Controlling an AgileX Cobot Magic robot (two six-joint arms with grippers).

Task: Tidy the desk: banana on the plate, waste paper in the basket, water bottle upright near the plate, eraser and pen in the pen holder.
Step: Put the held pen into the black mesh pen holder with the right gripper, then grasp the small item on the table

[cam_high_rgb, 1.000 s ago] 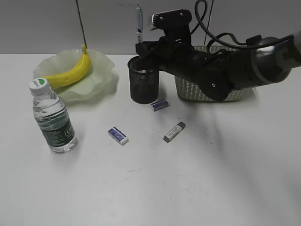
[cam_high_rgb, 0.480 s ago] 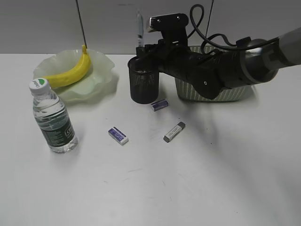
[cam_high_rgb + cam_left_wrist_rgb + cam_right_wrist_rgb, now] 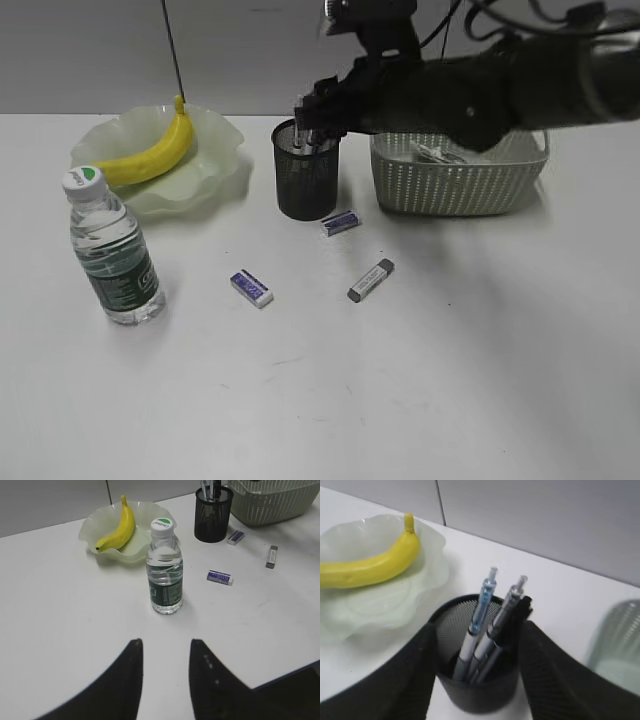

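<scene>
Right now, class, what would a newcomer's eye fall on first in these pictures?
The dark right claw hangs over the black mesh pen holder at the desk's back, pens standing inside. To the left, a yellow banana lies in the ruffled pale green plate; an upright water bottle stands in front.

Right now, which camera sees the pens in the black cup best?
The right wrist view: it looks straight into the pen holder, showing the pens leaning inside. The exterior view has the right gripper hiding their tops. The left wrist view shows only small tips at its top edge.
</scene>
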